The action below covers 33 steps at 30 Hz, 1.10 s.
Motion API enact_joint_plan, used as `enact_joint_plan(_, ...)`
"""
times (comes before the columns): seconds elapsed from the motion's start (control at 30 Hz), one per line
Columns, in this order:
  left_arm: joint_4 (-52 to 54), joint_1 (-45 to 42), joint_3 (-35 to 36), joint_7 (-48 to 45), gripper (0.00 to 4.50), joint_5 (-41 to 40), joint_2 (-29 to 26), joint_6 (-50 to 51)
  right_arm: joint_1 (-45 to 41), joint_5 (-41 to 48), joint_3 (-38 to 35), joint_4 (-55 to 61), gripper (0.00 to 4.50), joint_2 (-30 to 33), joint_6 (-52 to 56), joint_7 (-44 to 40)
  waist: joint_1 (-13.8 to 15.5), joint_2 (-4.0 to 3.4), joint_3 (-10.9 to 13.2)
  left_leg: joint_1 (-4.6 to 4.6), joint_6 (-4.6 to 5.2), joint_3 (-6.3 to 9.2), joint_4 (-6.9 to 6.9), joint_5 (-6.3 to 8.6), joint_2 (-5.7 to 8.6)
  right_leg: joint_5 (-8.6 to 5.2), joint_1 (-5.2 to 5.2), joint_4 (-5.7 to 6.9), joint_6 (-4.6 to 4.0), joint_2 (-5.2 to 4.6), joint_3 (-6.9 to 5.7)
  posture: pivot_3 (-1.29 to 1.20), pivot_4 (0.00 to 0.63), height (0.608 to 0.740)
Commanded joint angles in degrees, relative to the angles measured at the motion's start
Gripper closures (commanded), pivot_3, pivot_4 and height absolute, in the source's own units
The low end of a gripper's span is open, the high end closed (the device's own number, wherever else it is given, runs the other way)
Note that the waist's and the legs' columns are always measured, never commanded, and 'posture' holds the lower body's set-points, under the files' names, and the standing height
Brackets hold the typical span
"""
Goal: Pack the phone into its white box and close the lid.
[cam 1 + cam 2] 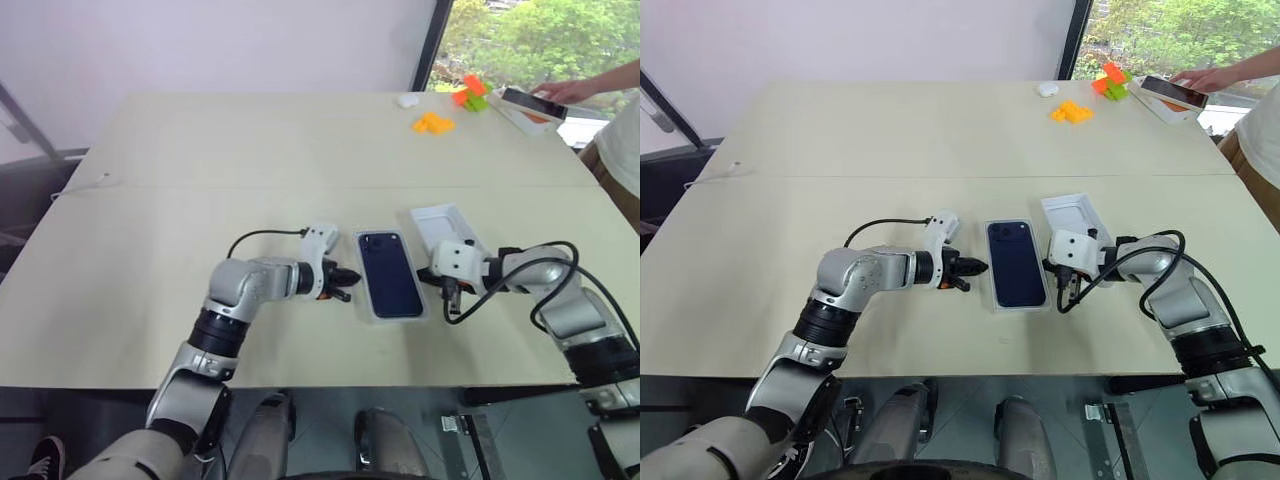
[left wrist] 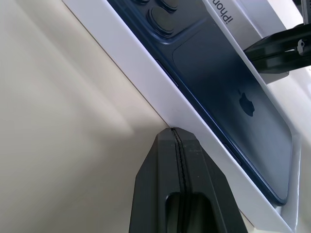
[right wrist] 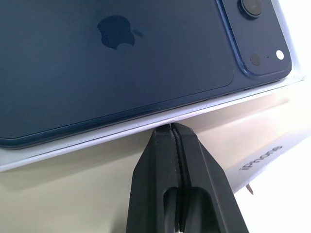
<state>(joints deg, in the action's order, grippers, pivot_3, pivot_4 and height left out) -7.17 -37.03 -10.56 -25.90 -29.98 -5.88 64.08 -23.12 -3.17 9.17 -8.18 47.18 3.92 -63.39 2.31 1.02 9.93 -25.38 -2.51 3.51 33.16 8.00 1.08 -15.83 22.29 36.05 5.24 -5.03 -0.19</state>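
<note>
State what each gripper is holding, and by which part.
Nothing is held. The left gripper and right gripper are shut and empty, flanking the phone.

One phone (image 1: 389, 273), one white box (image 1: 366, 300), one lid (image 1: 440, 224), several orange blocks (image 1: 433, 123).

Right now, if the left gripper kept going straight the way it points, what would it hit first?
Probably the long side wall of the white box, right ahead of the shut left gripper. The phone lies face down inside it, beyond that rim.
</note>
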Motion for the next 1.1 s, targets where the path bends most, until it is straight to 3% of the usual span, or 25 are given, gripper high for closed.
enact_joint_plan(0.03, -0.2, -0.7, -3.82, -2.5, 4.5, -0.21, 3.36, 0.31, 0.08, 0.62, -0.11, 1.27, 4.47, 0.36, -2.12, -0.53, 0.02, 0.0, 0.0, 0.0, 0.01, 0.0, 0.0, 0.0, 0.02, -0.01, 0.0, 0.0, 0.02, -0.02, 0.0, 0.0, 0.15, 0.74)
enact_joint_plan(0.73, -0.91, -1.49, -2.42, -4.3, 4.5, 3.99, 6.32, 0.23, -0.23, 0.68, -0.86, 1.02, 4.47, 1.12, -1.79, -1.86, -0.04, 0.0, 0.0, 0.02, 0.07, 0.02, 0.07, 0.03, 0.07, -0.02, -0.08, 0.02, 0.15, -0.04, -0.01, 0.0, 0.15, 0.74)
enact_joint_plan(0.9, 3.28, -1.23, 0.92, -4.04, 4.5, 2.95, 4.67, 1.26, -2.24, 2.97, -2.69, 2.71, 4.47, 2.83, 1.06, -4.32, -0.19, -0.04, 0.03, 0.0, 0.07, 0.02, 0.06, 0.03, 0.07, -0.02, -0.02, 0.06, 0.29, -0.04, -0.01, 0.0, 0.15, 0.74)
enact_joint_plan(1.1, 11.93, -0.48, 10.38, -2.37, 4.5, -1.45, 1.4, 5.41, -7.43, 7.24, -5.94, 4.43, 4.47, 3.69, 8.86, -5.11, -1.55, -0.23, 0.26, -0.05, 0.07, 0.04, 0.0, 0.02, 0.02, 0.0, 0.12, 0.16, 0.47, -0.01, 0.0, 0.0, 0.15, 0.74)
